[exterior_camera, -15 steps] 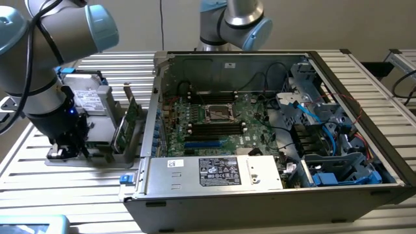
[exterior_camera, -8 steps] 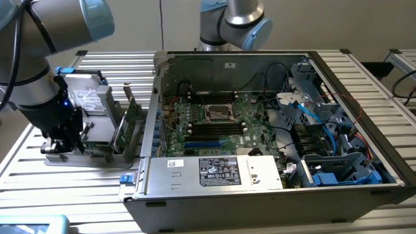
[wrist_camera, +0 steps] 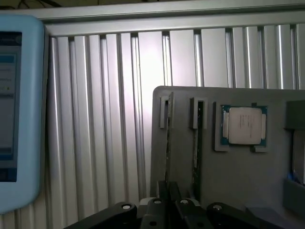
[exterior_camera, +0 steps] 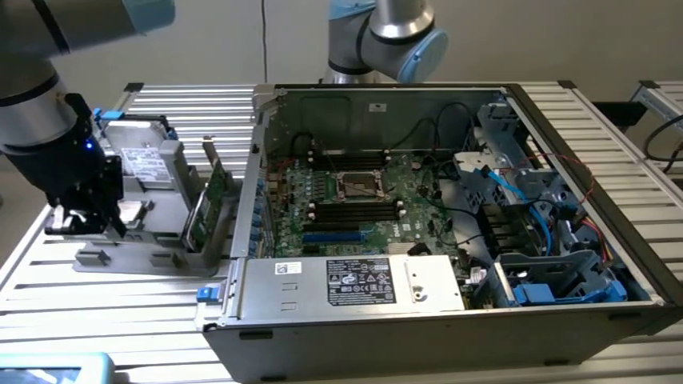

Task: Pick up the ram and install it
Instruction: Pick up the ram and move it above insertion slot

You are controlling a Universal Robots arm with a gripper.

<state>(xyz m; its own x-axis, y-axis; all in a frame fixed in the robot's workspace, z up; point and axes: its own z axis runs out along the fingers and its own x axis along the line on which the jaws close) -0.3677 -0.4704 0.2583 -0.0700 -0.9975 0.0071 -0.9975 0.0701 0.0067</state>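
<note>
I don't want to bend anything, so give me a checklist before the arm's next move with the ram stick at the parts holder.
1. Gripper closed on the ram stick: ok.
2. Stick lifted out of the gray parts holder: ok, it is above its slot.
3. Neighbouring stick apart from the gripper: ok.
4. Computer case open: ok.
5. Empty memory slot on the motherboard: ok.

Ram: long, thin green circuit-board stick (wrist_camera: pixel 167 143) | pose: held on edge above a narrow slot of the grey holder tray (wrist_camera: pixel 238 186) | state: near end clamped by the gripper (wrist_camera: pixel 167 191) | neighbour: second matching stick (wrist_camera: pixel 195 143) in the adjacent slot
</note>
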